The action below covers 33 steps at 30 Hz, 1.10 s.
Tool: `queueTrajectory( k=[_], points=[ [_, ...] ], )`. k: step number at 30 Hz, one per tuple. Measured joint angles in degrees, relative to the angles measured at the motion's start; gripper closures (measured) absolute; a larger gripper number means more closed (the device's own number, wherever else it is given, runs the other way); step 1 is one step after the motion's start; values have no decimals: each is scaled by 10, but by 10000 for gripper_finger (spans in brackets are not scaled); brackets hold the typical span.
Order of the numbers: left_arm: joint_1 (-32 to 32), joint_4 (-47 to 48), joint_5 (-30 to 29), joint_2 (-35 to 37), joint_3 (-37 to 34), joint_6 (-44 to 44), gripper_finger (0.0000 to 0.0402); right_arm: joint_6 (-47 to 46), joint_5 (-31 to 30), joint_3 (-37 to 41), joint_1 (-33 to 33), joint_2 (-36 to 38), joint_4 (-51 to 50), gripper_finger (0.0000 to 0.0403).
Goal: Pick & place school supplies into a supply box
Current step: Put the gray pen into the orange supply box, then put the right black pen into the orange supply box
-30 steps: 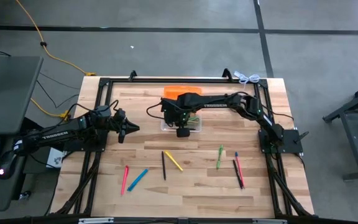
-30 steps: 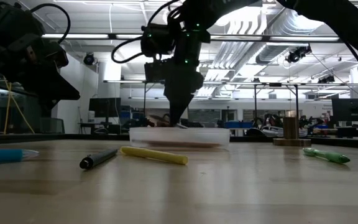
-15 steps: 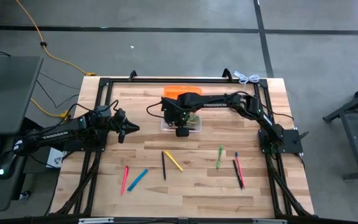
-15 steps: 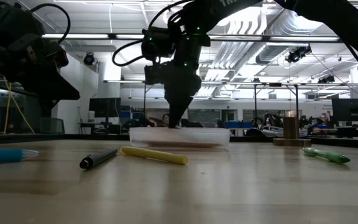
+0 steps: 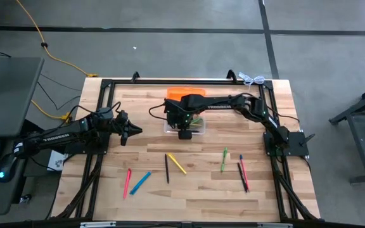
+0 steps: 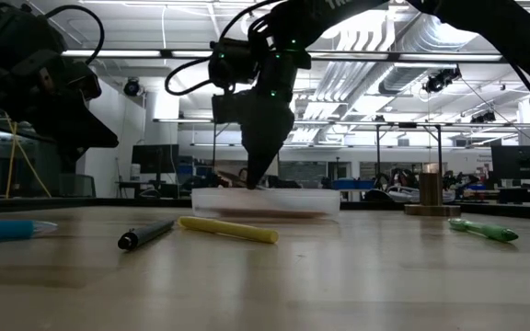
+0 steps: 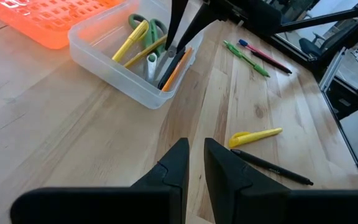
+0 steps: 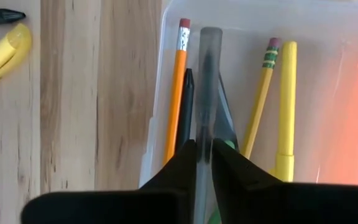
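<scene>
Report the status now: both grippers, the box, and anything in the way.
Right gripper low in clear box, fingers around grey pen. Left gripper idle above bare table, holding nothing. Nothing in the way.

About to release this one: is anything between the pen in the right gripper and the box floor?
Yes, the green-handled scissors lie partly under it. The right gripper holds the grey pen inside the supply box, between the orange pencil and yellow pencil.

The right claw (image 5: 185,134) fills the supply box (image 5: 197,132) at frame centre. Bare worktop (image 5: 151,136) lies between it and the pens (image 5: 173,166) lower down; left claw (image 5: 138,131) waits centre-left.
</scene>
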<state>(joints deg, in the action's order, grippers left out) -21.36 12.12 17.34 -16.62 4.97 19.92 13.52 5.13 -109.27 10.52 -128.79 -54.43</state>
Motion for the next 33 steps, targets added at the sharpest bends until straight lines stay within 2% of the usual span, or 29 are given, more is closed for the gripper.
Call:
queueTrajectory(
  k=[15, 25, 33],
  points=[
    [0, 0, 0, 0, 0, 0, 323, 0, -2, -5, 0, 0, -15, 339],
    [0, 0, 0, 0, 0, 0, 323, -3, -30, -107, -8, 1, -147, 335],
    [0, 0, 0, 0, 0, 0, 323, -80, -28, -202, -40, 1, -221, 340]
  ],
)
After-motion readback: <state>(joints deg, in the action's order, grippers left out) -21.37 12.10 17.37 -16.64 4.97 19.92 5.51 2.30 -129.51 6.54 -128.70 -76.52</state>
